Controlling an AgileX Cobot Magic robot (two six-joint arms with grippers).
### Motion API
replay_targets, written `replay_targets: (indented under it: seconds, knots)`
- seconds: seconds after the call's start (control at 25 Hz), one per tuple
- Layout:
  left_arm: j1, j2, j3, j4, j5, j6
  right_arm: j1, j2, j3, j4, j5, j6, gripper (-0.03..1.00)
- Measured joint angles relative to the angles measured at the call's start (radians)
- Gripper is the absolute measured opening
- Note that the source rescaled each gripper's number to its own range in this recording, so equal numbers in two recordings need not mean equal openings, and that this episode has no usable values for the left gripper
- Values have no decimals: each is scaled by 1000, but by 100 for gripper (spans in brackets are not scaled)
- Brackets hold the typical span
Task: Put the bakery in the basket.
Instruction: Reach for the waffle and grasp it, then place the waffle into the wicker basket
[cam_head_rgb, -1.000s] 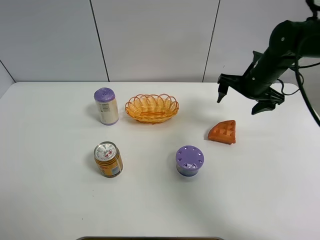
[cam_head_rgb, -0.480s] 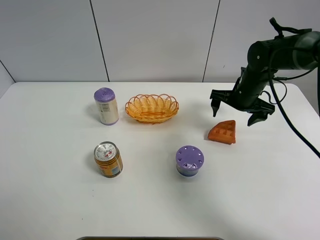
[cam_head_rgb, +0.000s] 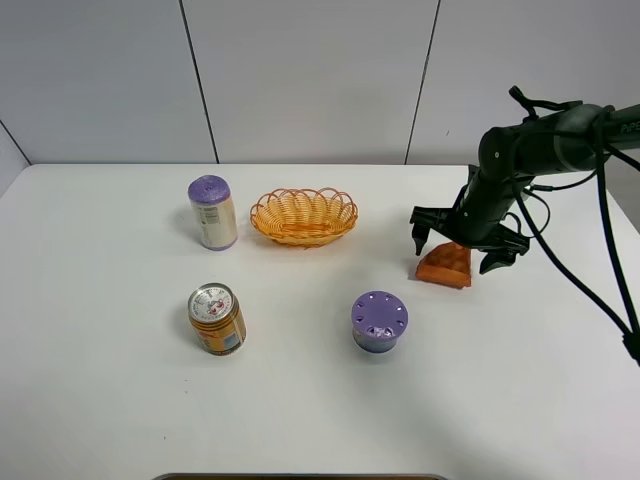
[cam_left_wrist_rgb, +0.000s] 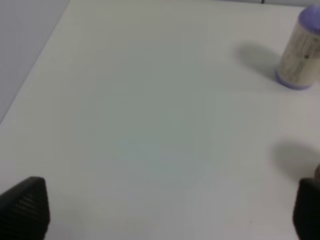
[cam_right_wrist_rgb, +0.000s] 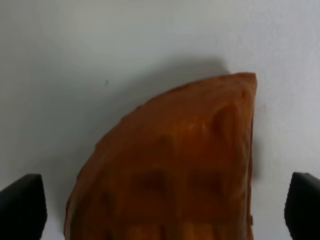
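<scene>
The bakery, an orange-brown waffle wedge (cam_head_rgb: 446, 266), lies on the white table right of centre. It fills the right wrist view (cam_right_wrist_rgb: 175, 170). My right gripper (cam_head_rgb: 456, 250) is open and low over it, one fingertip on each side of the wedge, not closed on it. The orange wicker basket (cam_head_rgb: 304, 216) stands empty at the back centre, well left of the wedge. My left gripper (cam_left_wrist_rgb: 160, 207) is open over bare table; it does not show in the exterior high view.
A purple-lidded jar (cam_head_rgb: 379, 321) stands in front of the wedge. A purple-capped can (cam_head_rgb: 212, 212) stands left of the basket and also shows in the left wrist view (cam_left_wrist_rgb: 300, 50). A yellow can (cam_head_rgb: 217, 319) stands at the front left.
My right gripper has come down and to the left, from above the table behind the wedge to straddling it. The wedge and the other things have not moved.
</scene>
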Motion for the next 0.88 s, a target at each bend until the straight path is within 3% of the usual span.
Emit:
replay_targets:
  seconds: [0.56,0.64,0.68,0.76,0.88]
  knots:
    - [0,0,0,0,0,0,0,55,0,0,-36,-15,83]
    - [0,0,0,0,0,0,0,55,0,0,-36,-15,69]
    - [0,0,0,0,0,0,0,55,0,0,-36,-15,52]
    - [0,0,0,0,0,0,0,55,0,0,-35,-15,2]
    - [0,0,0,0,0,0,0,55,0,0,-35,-15,0]
